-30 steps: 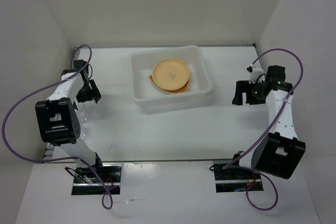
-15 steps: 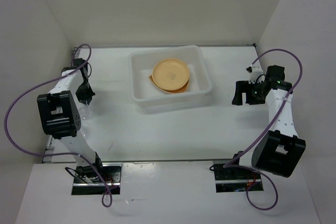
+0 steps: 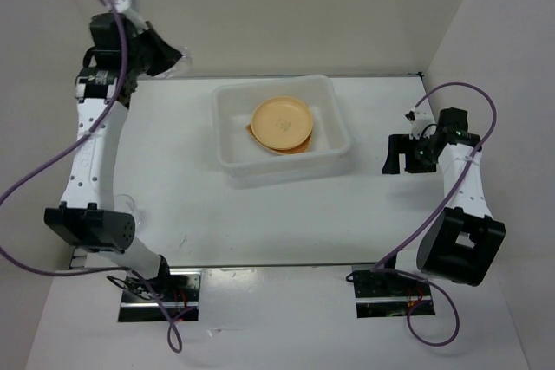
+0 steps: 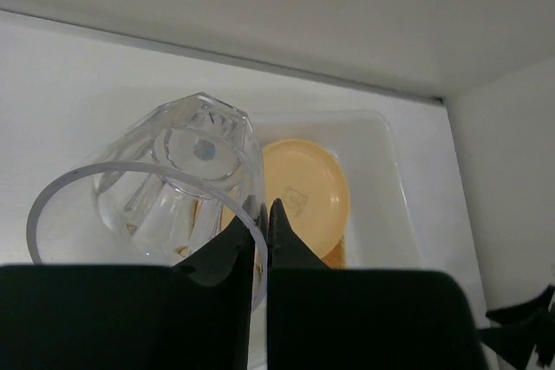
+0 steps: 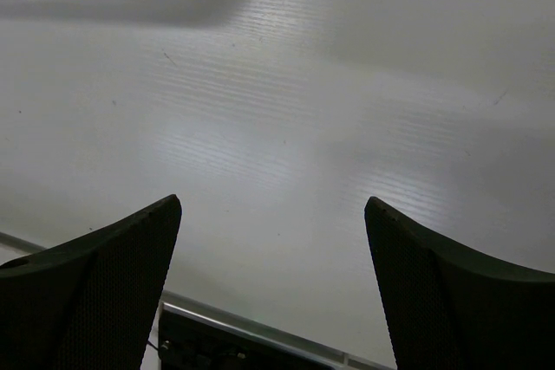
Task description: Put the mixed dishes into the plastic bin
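Observation:
A clear cup (image 4: 165, 184) hangs tilted in the air, its rim pinched between the fingers of my left gripper (image 4: 264, 207), which is shut on it. From above, the left gripper (image 3: 167, 60) and the cup (image 3: 179, 55) are raised high at the back left, left of the plastic bin (image 3: 227, 160). A tan-yellow plate (image 3: 282, 120) lies in the bin on top of an orange dish (image 3: 297, 149), of which only an edge shows. The wrist view has the plate (image 4: 308, 184) and the bin (image 4: 390, 205) below and beyond the cup. My right gripper (image 3: 395, 155) is open over bare table, holding nothing (image 5: 273, 205).
White walls close in the table at the back and on both sides; the left arm is close to the left wall (image 3: 52, 58). Purple cables (image 3: 486, 101) loop off both arms. A metal rail (image 5: 260, 340) lies along the table's edge under the right gripper.
The left gripper shut on the cup low at the table's left side, then rose and swung toward the back with the cup. The right arm barely moved.

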### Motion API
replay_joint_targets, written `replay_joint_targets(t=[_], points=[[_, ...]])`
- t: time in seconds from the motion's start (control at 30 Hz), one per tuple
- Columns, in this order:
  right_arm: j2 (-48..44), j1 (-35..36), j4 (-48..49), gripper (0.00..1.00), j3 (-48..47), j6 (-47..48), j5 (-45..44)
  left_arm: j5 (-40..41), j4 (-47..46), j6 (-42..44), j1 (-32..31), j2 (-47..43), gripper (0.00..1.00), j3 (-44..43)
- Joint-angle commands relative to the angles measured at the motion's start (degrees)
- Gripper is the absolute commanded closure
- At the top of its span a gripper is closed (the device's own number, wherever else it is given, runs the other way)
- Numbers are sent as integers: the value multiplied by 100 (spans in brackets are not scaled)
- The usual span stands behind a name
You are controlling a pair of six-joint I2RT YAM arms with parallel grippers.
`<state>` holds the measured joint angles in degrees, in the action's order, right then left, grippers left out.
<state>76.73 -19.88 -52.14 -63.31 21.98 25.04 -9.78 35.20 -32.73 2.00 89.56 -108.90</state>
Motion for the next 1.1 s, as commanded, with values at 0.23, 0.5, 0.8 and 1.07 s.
replay_joint_targets(t=[0.23, 0.5, 0.8, 1.07], points=[[-316, -95, 160, 9, -6, 61, 115, 1382, 2562, 1243, -2221, 3190, 100, -2487], [-510, -271, 160, 9, 47, 61, 115, 2217, 2808, 1076, -2529, 4174, 100, -2846], [-510, -385, 160, 9, 47, 61, 63, 2446, 2861, 1023, -2529, 4614, 100, -2794], [-457, -385, 160, 9, 47, 61, 63, 2515, 2808, 1023, -2529, 4737, 78, -2680]])
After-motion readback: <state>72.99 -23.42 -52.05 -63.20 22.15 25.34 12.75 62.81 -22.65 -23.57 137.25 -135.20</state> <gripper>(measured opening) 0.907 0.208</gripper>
